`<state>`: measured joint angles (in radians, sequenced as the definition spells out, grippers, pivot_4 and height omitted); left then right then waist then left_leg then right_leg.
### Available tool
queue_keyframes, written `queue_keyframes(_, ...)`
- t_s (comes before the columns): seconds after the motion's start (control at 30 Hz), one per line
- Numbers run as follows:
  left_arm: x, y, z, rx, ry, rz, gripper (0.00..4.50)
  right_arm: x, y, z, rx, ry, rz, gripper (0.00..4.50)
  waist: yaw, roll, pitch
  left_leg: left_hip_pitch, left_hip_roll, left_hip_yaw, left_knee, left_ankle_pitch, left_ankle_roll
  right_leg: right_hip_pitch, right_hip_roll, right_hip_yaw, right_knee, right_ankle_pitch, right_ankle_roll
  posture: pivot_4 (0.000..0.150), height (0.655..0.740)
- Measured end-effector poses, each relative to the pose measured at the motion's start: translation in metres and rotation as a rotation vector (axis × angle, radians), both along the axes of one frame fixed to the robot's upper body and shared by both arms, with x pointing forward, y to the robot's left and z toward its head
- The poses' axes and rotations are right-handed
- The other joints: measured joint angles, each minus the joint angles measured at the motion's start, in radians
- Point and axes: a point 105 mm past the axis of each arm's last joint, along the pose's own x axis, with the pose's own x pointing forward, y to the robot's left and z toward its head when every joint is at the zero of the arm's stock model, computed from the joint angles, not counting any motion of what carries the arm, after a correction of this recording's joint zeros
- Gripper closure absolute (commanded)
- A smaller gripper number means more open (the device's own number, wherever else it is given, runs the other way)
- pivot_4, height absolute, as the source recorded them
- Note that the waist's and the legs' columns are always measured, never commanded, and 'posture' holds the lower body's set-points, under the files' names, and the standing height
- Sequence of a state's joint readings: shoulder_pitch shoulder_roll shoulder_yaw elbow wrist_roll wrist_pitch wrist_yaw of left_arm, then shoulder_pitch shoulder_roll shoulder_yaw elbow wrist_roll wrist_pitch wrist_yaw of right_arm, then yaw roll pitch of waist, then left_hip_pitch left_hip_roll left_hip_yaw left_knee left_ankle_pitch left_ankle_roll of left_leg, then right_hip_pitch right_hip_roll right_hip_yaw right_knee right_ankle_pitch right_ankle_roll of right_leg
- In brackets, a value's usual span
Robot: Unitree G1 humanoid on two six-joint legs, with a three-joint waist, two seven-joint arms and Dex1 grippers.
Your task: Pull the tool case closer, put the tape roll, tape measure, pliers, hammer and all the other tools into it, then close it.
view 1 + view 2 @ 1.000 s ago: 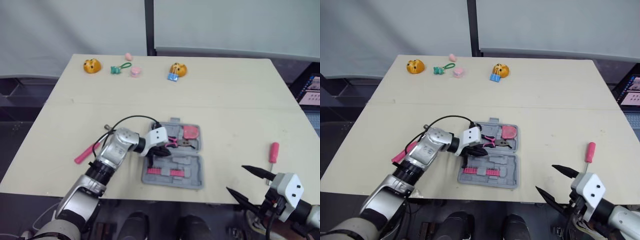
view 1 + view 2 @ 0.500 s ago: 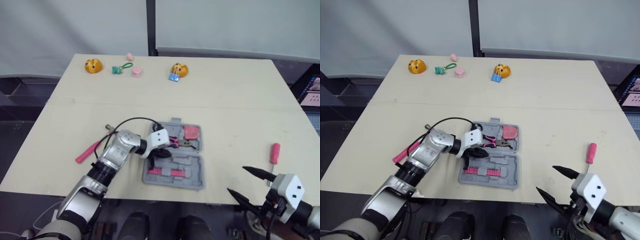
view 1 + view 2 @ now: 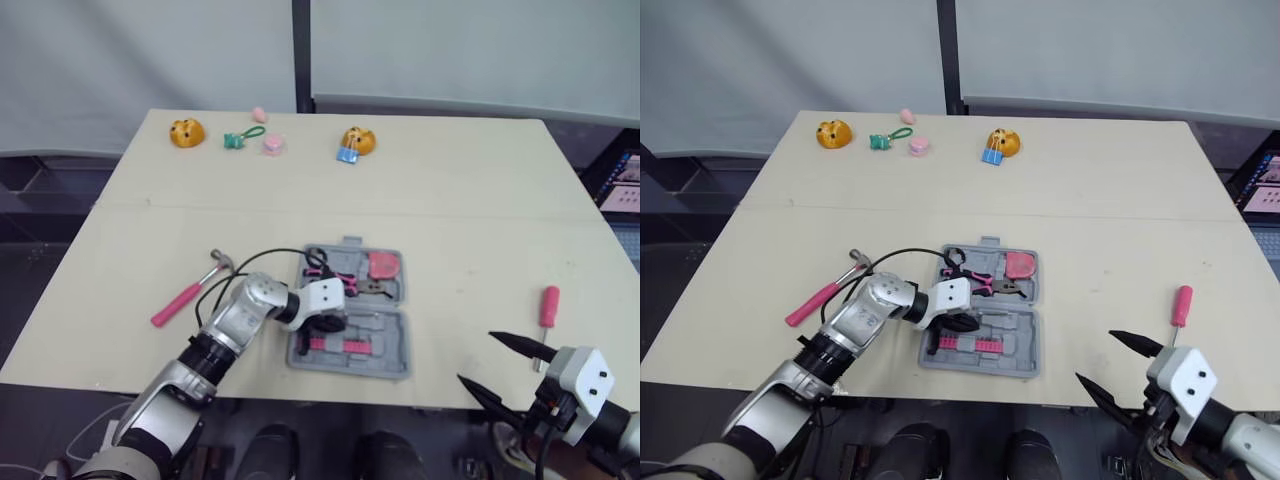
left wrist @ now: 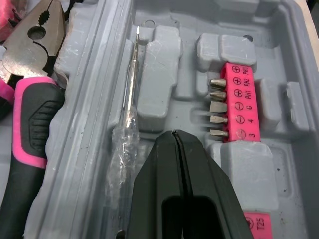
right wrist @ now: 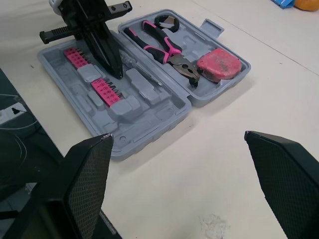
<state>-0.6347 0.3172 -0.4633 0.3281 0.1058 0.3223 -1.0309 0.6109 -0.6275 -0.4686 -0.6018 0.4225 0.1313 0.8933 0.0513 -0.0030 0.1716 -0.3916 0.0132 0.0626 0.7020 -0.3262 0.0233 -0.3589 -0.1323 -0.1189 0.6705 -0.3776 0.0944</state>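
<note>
Directly beneath the left gripper [image 4: 174, 135], on the table [image 3: 450, 200]: the open tool case [image 3: 385, 350], its near half under the fingertips. Fingers pressed together, empty, pointing down into that half; arm reaching in from the left, wrist bent over the case's edge.

Out to that gripper's left, well apart on bare table: the hammer [image 3: 186, 298]. Long axis slanted, with the pink handle nearer the robot and the head farther off and closer to the case. Plainly the left arm's to fetch; would call for swinging outward and spreading the fingers across the handle.

Beyond the fingertips, in the far half: pliers [image 5: 160, 37] and tape measure [image 5: 219, 64].

Ahead and slightly right of the right gripper [image 3: 474, 357], itself spread wide and low off the table's near edge: a pink-handled screwdriver [image 3: 547, 305], lying lengthwise away from the robot.

Just beside the left fingertips, seated in its slot: a clear-handled screwdriver [image 4: 125, 129].
</note>
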Motion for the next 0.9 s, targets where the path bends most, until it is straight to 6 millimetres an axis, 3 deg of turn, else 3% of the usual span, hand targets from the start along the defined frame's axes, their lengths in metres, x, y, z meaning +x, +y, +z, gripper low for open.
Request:
queue_keyframes(0.17,-0.004,0.001,0.005,-0.098,0.123,0.050,4.45,0.000,0.000,0.000,-0.001,0.001,0.002,0.00,-0.002,0.000,0.000,-0.001,0.000,0.000,0.000,0.000,0.000,-0.001,0.000,0.000,0.000,0.000,0.000,0.150,0.6677)
queue_keyframes(0.37,-0.006,0.004,0.037,-0.224,0.171,0.056,4.45,0.001,-0.001,0.002,-0.006,-0.005,0.005,0.00,-0.004,0.000,0.000,-0.001,0.000,0.000,0.000,0.000,0.000,-0.001,0.000,0.000,0.000,0.000,0.000,0.150,0.6677)
queue_keyframes(0.63,0.010,0.013,0.039,-0.191,0.091,0.104,4.45,0.003,0.000,0.004,-0.010,-0.013,0.010,0.00,-0.001,0.000,0.000,-0.001,0.000,0.000,0.000,0.000,0.000,-0.001,0.000,0.000,0.000,0.000,0.000,0.150,0.6677)
queue_keyframes(0.9,0.015,0.011,0.019,-0.130,0.060,0.108,4.45,0.002,-0.001,0.003,-0.009,-0.010,0.010,0.00,-0.002,0.000,0.000,-0.001,0.000,0.000,0.000,0.000,0.000,-0.001,0.000,0.000,0.000,0.000,0.000,0.150,0.6677)
